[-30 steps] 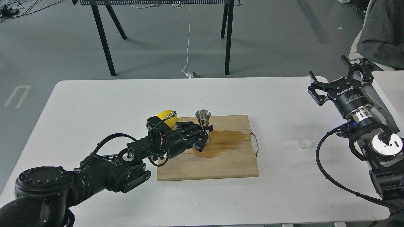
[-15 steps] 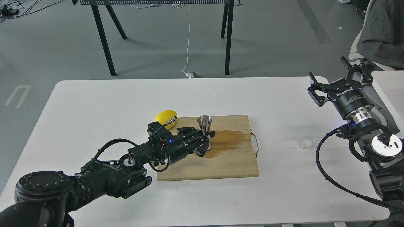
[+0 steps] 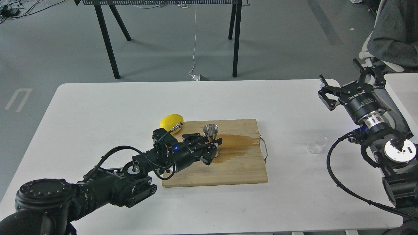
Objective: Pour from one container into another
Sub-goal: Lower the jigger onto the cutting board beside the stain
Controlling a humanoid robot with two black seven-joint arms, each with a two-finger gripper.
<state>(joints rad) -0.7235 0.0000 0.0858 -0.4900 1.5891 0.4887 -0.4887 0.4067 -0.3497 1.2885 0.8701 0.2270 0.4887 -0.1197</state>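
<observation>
Left gripper (image 3: 213,148): our fingers are closed round the jigger (image 3: 211,134), now drawn slightly nearer on the board (image 3: 235,169).
Right gripper (image 3: 351,85): spread wide, empty.
Cup (image 3: 315,146): on the table, right of the board.
Meaning: wet stain (image 3: 236,145) shows; pouring probably finished.

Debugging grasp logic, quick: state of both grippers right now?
Left gripper: fingers on either side of the jigger on the wooden board; whether it is clamped cannot be told.
Right gripper: open, empty, raised off the table's right edge.
</observation>
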